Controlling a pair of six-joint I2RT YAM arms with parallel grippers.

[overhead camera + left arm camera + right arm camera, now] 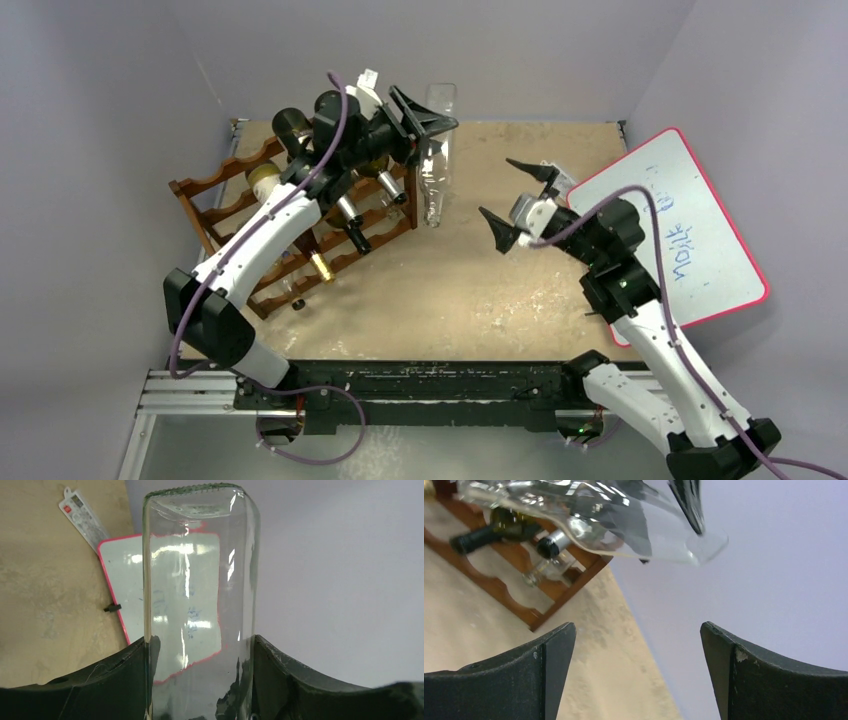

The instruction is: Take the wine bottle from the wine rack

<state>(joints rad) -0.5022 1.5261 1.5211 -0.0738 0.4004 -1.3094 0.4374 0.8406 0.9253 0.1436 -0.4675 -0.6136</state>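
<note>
Left fingers (100,690), bottle (200,605), tan tabletop (480,290), grey walls (520,50)

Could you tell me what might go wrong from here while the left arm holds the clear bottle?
1. The left hand pinches the smooth glass bottle off-centre, toward its base, so it could slip or pivot in the grip.
2. Its neck hangs close to the rack and the bottles lying there; a swing might knock them.
</note>
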